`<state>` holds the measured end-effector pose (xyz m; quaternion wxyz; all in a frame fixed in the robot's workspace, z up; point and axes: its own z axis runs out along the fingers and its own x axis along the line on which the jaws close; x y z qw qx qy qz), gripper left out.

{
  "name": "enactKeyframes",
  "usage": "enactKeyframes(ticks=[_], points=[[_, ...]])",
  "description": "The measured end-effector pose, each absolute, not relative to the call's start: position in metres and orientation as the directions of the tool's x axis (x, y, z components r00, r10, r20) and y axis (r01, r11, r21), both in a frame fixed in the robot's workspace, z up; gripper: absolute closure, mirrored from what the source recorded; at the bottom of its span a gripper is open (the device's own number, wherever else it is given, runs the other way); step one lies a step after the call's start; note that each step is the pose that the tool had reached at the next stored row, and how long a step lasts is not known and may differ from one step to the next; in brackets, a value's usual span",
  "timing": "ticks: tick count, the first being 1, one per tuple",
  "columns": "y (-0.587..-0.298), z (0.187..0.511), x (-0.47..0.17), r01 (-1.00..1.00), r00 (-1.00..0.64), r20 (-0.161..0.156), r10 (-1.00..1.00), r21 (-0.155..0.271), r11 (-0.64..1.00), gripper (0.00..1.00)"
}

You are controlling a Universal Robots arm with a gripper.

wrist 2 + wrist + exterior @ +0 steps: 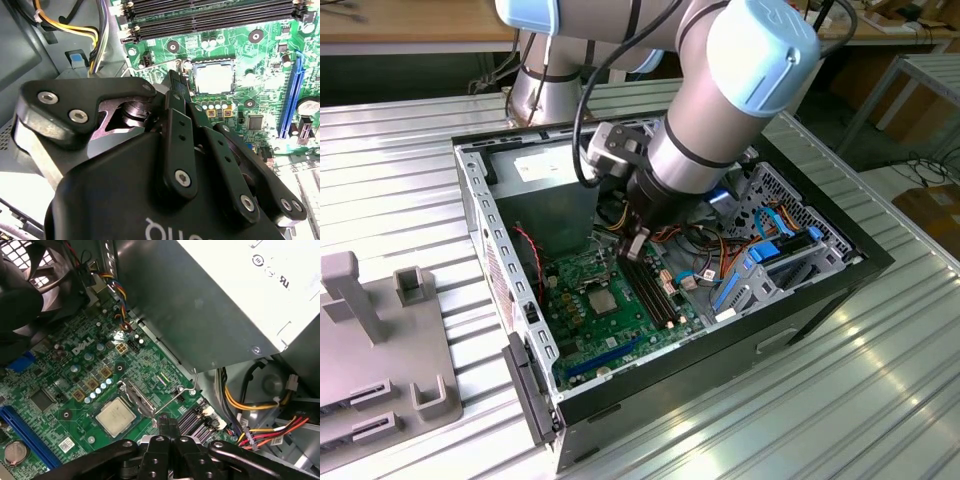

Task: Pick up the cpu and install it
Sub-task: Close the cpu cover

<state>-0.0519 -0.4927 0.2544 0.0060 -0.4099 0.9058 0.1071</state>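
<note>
One cpu point(603, 302) is seen, already lying flat in its socket point(215, 62) on the green board point(620, 335) inside the open case point(720, 345), silver top up. It is approached by one arm only, so no choice of hand is to be made. In the exterior view the cpu is placed at about 7 o'clock from the gripper point(636, 247), near it but apart, with the memory slots point(650, 290) running at about 5 o'clock from the gripper. The chip is square, so no long axis is offered; its edges are lined up with the socket frame. In both wrist views the fingers are seen drawn together, tip against tip, with no gap and nothing held between them. In the first wrist view the gripper point(168, 421) is found just beside the cpu point(116, 416) and close to the thin wire lever point(176, 396) at the socket's edge; whether the lever is touched cannot be told. In the second wrist view the cpu point(214, 78) is seen just beyond the gripper point(175, 85). The socket is judged to be unlatched, as the lever is raised off the board. Print is carried on the board and on the label of the grey power supply point(210, 305); it is not read out.
</note>
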Motion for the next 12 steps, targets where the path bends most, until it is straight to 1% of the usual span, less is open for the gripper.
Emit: enactKeyframes(ticks=[12], points=[[-0.5002,0.2546,-0.0519,-0.750,-0.657,-0.099,-0.748,0.189,0.634,0.89]])
